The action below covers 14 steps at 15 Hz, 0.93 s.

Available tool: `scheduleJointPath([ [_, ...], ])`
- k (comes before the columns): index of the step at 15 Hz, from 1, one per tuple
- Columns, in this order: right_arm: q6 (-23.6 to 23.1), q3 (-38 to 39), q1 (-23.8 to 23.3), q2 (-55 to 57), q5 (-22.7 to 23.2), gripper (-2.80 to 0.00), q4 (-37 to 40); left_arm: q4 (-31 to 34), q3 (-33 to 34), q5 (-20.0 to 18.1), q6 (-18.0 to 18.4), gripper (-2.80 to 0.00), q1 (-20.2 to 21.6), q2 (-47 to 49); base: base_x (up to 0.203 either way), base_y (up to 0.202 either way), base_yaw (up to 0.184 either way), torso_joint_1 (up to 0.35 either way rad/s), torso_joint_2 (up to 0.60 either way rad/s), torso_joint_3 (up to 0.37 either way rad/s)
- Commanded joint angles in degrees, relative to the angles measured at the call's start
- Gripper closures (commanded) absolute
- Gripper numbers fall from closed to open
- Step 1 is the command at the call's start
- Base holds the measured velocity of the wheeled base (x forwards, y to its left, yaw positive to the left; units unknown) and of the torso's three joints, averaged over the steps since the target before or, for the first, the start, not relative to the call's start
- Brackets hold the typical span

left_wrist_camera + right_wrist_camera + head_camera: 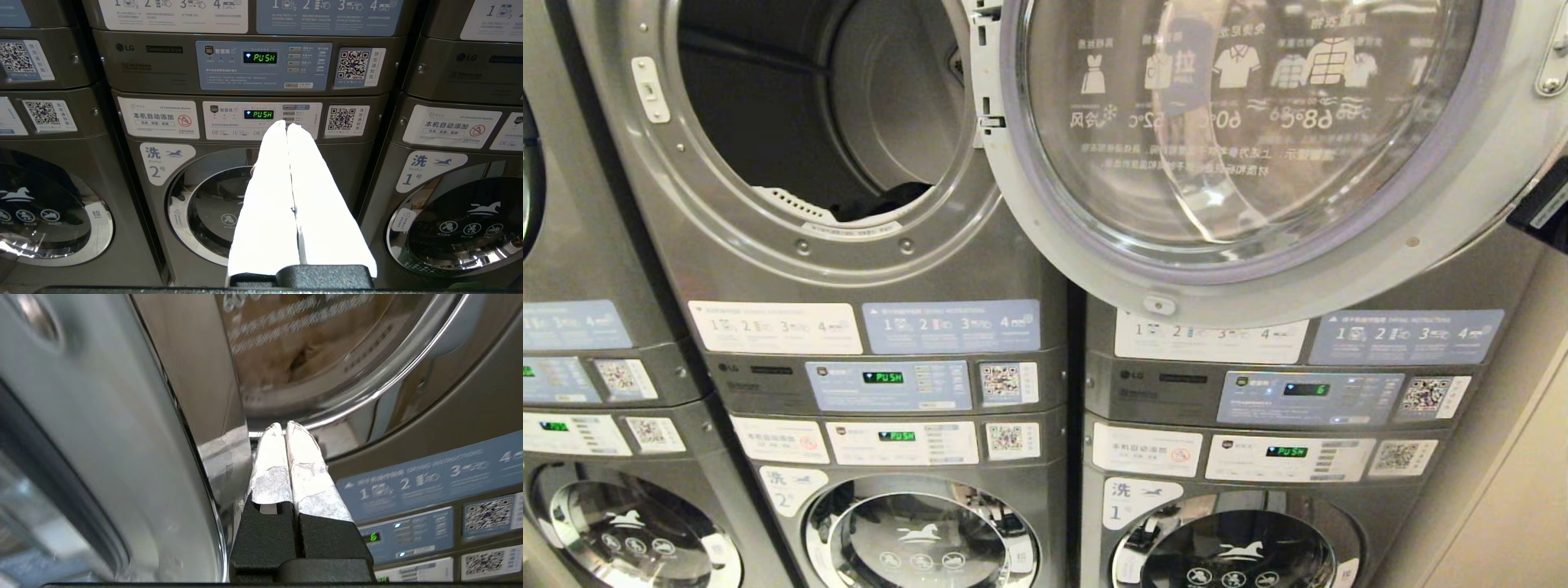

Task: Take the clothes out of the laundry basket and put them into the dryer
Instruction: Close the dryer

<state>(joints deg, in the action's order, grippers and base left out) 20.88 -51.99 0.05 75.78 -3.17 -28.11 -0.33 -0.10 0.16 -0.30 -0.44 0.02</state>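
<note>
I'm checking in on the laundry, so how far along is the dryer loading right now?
Done: the dryer door stands open, and something dark lies low in the drum. In hand: nothing; the right gripper is shut and empty beside the door's edge, and the left gripper is shut and empty before the lower washer. Left: the basket is out of view, so remaining clothes can't be judged.

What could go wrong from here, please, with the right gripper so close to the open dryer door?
1. The shut right gripper sits beside the open dryer door's edge; a sideways move might knock it.
2. The dark clothing lies near the drum's front lip, so it may get caught if the door closes.
</note>
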Motion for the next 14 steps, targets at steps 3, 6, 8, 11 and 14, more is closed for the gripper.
scheduleJointPath([
  [3,-0.11,4.29,0.12,-4.18,6.95,0.00,-2.08,-0.02,0.01,0.02,-0.05,0.00,0.00,-0.02,0.000,0.000,0.000,0.000,0.00,0.000],
  [6,-0.13,8.14,0.13,-6.69,12.61,0.00,-7.16,-0.02,0.01,0.02,-0.05,0.00,0.00,-0.02,0.000,0.000,0.000,0.000,0.00,0.000],
  [8,-0.16,9.77,0.63,-8.60,15.64,0.00,-7.76,-0.02,0.01,0.02,0.03,0.00,0.00,-0.02,0.000,0.000,0.000,0.000,0.00,0.000],
  [11,-0.14,10.99,5.43,-11.48,20.75,0.00,-7.77,-0.02,0.01,0.02,-0.01,0.00,0.00,-0.02,0.000,0.000,0.000,0.000,0.00,0.000],
  [14,-0.06,11.19,14.85,-12.77,22.47,0.00,-7.82,-0.02,0.01,0.02,-0.05,0.00,0.00,-0.02,0.000,0.000,0.000,0.000,0.00,0.000],
])
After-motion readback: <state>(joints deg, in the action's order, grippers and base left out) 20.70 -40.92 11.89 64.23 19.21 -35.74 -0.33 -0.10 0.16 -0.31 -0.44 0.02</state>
